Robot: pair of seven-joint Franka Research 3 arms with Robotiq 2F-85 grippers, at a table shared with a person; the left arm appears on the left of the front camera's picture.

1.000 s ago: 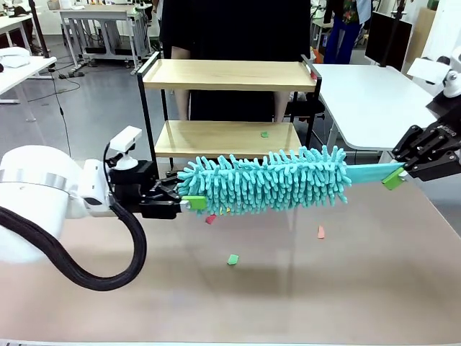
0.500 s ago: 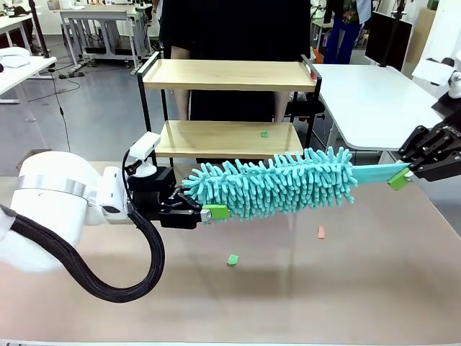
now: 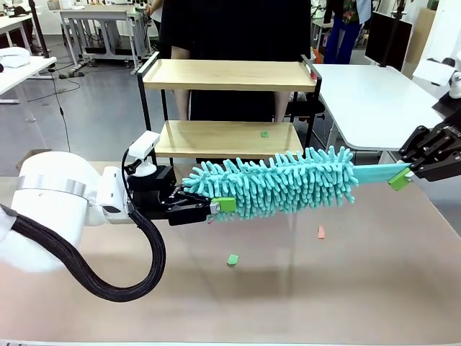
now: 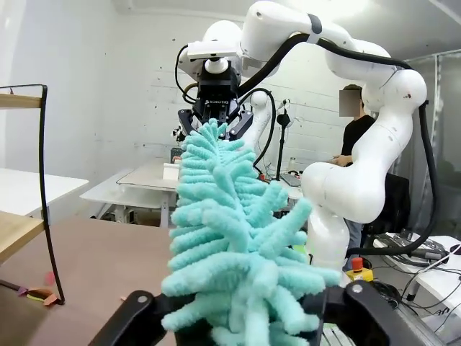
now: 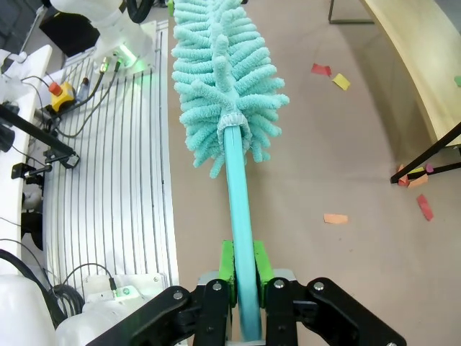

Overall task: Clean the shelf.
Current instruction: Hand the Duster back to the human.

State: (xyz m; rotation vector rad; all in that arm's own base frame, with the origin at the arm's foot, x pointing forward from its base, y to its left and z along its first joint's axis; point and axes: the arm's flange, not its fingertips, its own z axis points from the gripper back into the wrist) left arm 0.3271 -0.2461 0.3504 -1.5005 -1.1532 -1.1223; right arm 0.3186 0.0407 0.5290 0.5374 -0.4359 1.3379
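Left tool point(image 3: 216, 205): closing on the duster's point(image 3: 277, 182) fluffy tip.
Right tool point(image 5: 243, 277): pinched its handle.
Shelf point(image 3: 229, 76): stood behind, scraps point(image 3: 233, 259) littered the tabletop point(image 3: 374, 281).

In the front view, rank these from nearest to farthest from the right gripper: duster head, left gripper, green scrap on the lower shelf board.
From the right gripper:
1. Duster head, just left along the handle.
2. Green scrap, farther left, on the shelf's lower board.
3. Left gripper, at the duster's far tip.

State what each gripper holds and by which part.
The right gripper holds the teal duster, shut on its flat handle, and the left gripper is closing on the fluffy head's tip.
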